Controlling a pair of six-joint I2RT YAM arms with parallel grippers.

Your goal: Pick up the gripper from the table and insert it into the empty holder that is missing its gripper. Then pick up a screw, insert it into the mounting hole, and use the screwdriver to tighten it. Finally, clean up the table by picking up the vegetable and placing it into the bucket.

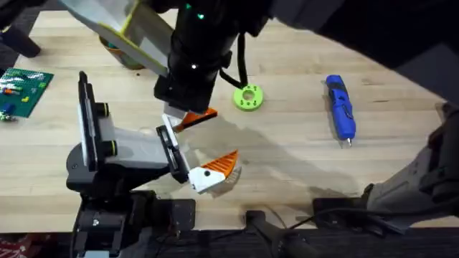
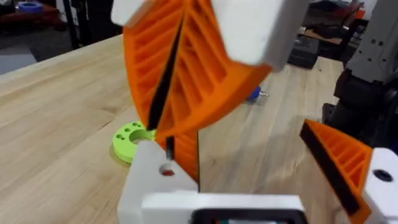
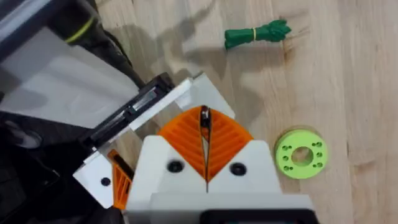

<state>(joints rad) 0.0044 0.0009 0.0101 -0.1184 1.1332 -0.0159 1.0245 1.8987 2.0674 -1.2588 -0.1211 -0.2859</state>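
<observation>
My right gripper (image 3: 204,134), white with orange ribbed pads, is shut on a thin dark screw (image 3: 204,119). It points down at a white finger mount (image 3: 177,93) of the holder (image 1: 122,147). In the left wrist view the screw tip (image 2: 169,147) hangs just above a hole in that mount (image 2: 155,180), and an orange gripper (image 2: 186,158) stands beside the mount. A second orange finger (image 1: 224,165) sits on the other mount. The left wrist view looks out from the holder, whose mounts stand apart as my left gripper (image 1: 215,140). The blue screwdriver (image 1: 341,107) lies at the right. The green vegetable (image 3: 258,34) lies on the wood.
A green ring (image 1: 248,97) lies just right of the holder's fingers. A green circuit board (image 1: 25,89) sits at the far left edge. My right arm (image 1: 197,50) crosses over the table's middle from the upper right. Bare wood stretches between the ring and the screwdriver.
</observation>
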